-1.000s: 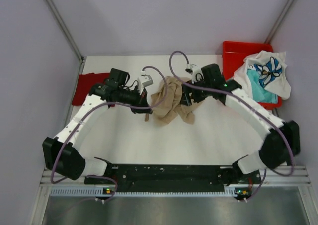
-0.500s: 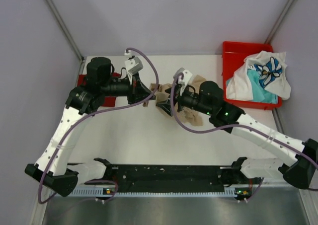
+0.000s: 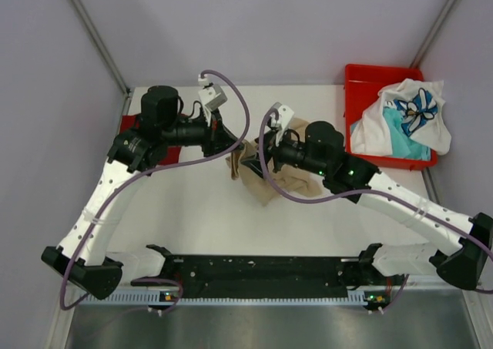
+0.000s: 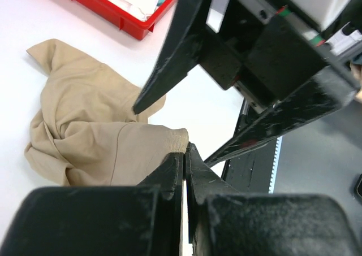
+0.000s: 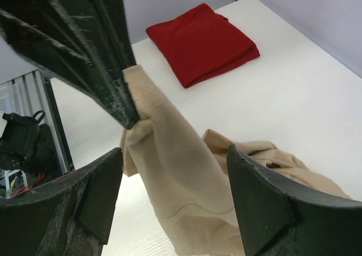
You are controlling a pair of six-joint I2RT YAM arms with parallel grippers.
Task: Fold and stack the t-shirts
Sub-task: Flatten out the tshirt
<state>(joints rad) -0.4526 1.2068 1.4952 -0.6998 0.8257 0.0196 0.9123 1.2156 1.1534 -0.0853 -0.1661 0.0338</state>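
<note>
The tan t-shirt [image 3: 271, 183] lies crumpled mid-table, with one hemmed edge lifted. My left gripper [image 3: 233, 150] is shut on that edge; the left wrist view shows the hem pinched at the fingertips of the gripper [image 4: 185, 150], with the rest of the shirt [image 4: 85, 126] draped below. My right gripper [image 3: 252, 164] is open right beside it. In the right wrist view its jaws [image 5: 175, 196] stand wide on either side of the hanging tan cloth [image 5: 181, 177] without gripping it. The dark red t-shirt [image 5: 203, 41] lies folded at the back left.
A red plastic bin [image 3: 368, 79] at the back right holds the white t-shirt with blue print [image 3: 416, 110] and the teal one [image 3: 400, 145]. The dark red shirt [image 3: 125, 124] is mostly hidden under my left arm. Both grippers are very close together.
My left arm rose holding the tan shirt's edge. My right gripper moved left toward the left gripper. The shirt was dragged slightly nearer.
</note>
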